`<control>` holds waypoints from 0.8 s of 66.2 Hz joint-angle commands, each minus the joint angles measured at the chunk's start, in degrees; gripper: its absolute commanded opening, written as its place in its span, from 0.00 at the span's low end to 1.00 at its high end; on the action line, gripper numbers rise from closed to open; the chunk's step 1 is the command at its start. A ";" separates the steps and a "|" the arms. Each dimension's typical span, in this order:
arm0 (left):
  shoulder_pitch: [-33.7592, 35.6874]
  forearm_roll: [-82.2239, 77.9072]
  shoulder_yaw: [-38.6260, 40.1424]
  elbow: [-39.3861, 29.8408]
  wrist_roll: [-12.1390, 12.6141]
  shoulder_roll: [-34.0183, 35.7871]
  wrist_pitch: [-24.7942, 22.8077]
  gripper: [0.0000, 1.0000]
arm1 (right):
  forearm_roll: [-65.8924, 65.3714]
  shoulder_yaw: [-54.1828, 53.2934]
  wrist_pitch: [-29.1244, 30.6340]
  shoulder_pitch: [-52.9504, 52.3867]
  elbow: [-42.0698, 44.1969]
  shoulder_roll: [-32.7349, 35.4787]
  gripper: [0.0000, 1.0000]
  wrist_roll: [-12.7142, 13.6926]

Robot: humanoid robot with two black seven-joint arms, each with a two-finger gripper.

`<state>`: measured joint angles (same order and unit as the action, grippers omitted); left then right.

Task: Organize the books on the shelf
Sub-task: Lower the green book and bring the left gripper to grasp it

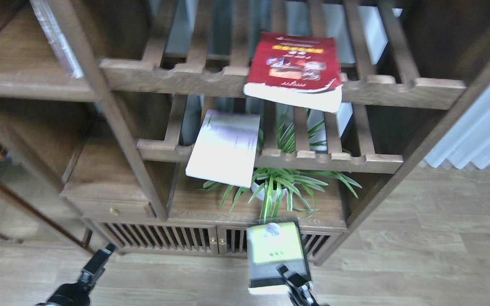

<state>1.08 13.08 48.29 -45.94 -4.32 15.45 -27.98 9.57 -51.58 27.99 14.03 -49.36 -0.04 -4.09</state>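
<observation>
The thick red book lies on the upper slatted rack and overhangs its front rail. The white-lavender book lies tilted over the front of the lower slatted rack. My right gripper is shut on the lower right corner of the black-grey book with the yellow-green panel, holding it low in front of the cabinet. My left gripper hangs low at the left, empty, its fingers not distinguishable. The solid shelf is at the upper left, with thin pale volumes standing on it.
A potted spider plant stands on the board under the racks. Below it is a cabinet with slatted doors, and to its left a brass-knobbed drawer. A white curtain hangs at right. The view is blurred.
</observation>
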 commanded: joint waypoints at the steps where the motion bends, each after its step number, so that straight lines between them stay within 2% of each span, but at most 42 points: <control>1: 0.06 0.11 -0.04 0.15 -0.07 -0.25 -0.02 1.00 | 0.10 0.08 0.01 -0.06 0.23 0.04 0.20 0.05; 53: -0.64 0.11 -4.69 -2.58 0.28 -0.25 -0.02 1.00 | -0.34 2.80 0.01 -0.06 -0.39 0.04 0.20 0.93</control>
<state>0.38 13.21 44.89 -47.95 -4.06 15.20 -28.00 9.40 -49.54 28.00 14.10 -49.30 0.00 -3.42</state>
